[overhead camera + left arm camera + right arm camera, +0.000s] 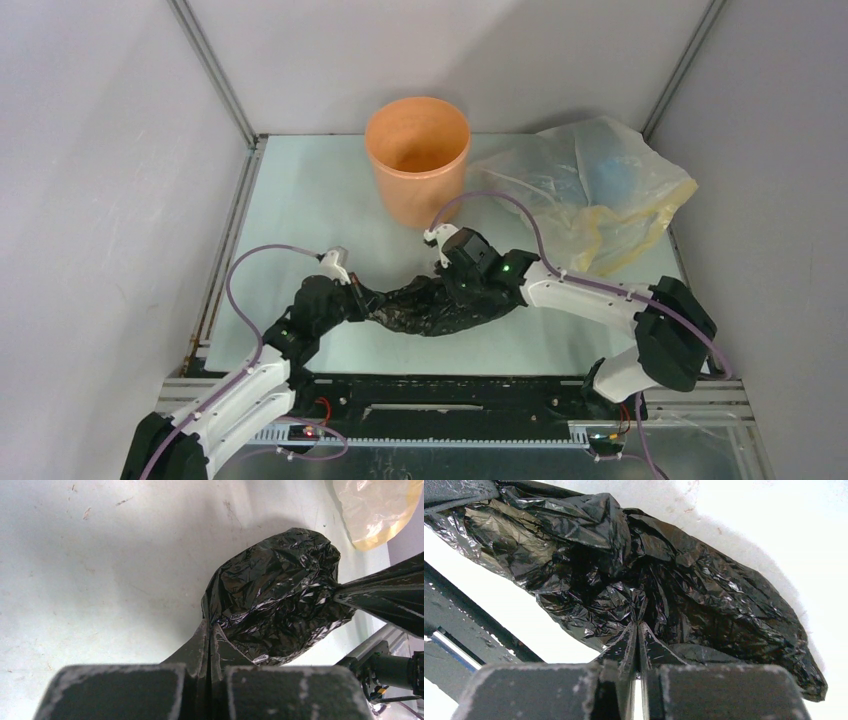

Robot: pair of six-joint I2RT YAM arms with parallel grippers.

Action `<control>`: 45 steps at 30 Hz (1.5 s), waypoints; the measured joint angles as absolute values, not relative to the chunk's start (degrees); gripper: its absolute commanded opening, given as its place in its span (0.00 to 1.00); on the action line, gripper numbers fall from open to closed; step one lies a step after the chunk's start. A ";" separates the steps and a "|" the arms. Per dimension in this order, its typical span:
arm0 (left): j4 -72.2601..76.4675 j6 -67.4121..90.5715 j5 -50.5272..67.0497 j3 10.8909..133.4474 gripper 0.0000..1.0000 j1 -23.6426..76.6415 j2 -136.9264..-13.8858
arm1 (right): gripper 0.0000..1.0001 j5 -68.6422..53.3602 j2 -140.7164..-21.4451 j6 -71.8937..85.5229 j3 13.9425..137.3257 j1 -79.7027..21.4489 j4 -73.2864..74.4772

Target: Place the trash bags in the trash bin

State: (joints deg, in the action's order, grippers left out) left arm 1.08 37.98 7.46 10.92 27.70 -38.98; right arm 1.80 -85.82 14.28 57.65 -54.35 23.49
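Note:
The trash bag [415, 312], crinkly glossy black plastic, stretches between my two grippers near the table's front, right of the left gripper and below the right one. My left gripper [362, 305] is shut on its left end; in the left wrist view the closed fingertips pinch the bag [275, 600] at its edge [209, 626]. My right gripper [447, 297] is shut on a fold in the bag's upper right part [638, 626], with the bag [664, 585] spread in front of it. The trash bin [417, 160], a round orange bucket, stands upright and open behind the bag.
A large translucent yellowish plastic bag [600, 190] lies at the back right, beside the bin, and shows in the left wrist view [380, 510]. Grey walls and metal posts enclose the table. A black rail [450, 385] runs along the near edge.

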 measured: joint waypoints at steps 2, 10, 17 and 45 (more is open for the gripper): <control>0.91 37.93 7.18 10.92 0.00 27.70 -38.98 | 0.00 2.76 -84.93 14.63 57.63 -54.33 23.99; 0.47 37.89 6.07 10.15 0.00 27.70 -38.94 | 0.00 10.24 -71.50 18.13 53.63 -53.58 23.97; -0.16 37.52 5.58 10.15 0.00 27.70 -38.92 | 0.00 17.06 -54.89 23.83 42.94 -49.89 22.63; -13.26 33.43 3.57 24.32 0.81 32.45 -32.99 | 0.07 6.44 -49.25 21.45 30.87 -63.26 19.11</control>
